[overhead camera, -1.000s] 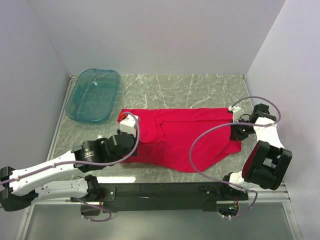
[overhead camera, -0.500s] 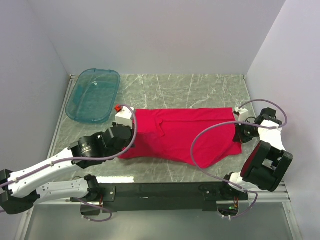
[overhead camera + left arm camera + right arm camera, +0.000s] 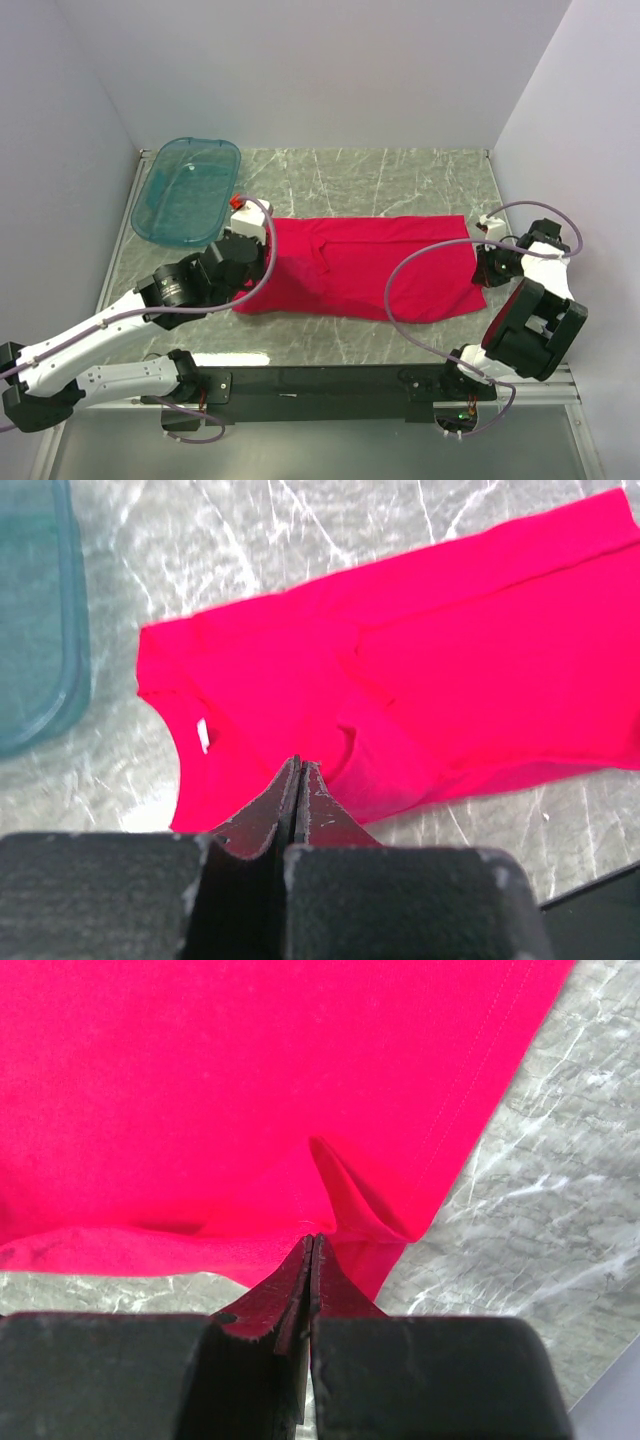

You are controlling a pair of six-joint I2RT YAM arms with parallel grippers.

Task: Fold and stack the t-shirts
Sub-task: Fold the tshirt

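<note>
The red t-shirt (image 3: 370, 265) lies stretched left to right across the marble table, its near part doubled over. In the left wrist view the t-shirt (image 3: 420, 670) shows its neck label at the left end. My left gripper (image 3: 298, 765) is shut at the shirt's near-left edge, with red cloth at its tip. My right gripper (image 3: 312, 1238) is shut at the near-right corner of the t-shirt (image 3: 230, 1090), and a small ridge of fabric rises into its tip. From above, both arms hide the pinched spots.
A translucent teal tub (image 3: 187, 190) sits at the far left, just beyond the left wrist. Side walls stand close on the left and right. The right wrist is near the table's right edge (image 3: 497, 200). Bare marble (image 3: 400, 180) lies beyond the shirt.
The left gripper moved away from the near edge, and the grippers are further apart. The shirt's sagging near bulge has pulled up into a straighter edge. Jaws stayed shut.
</note>
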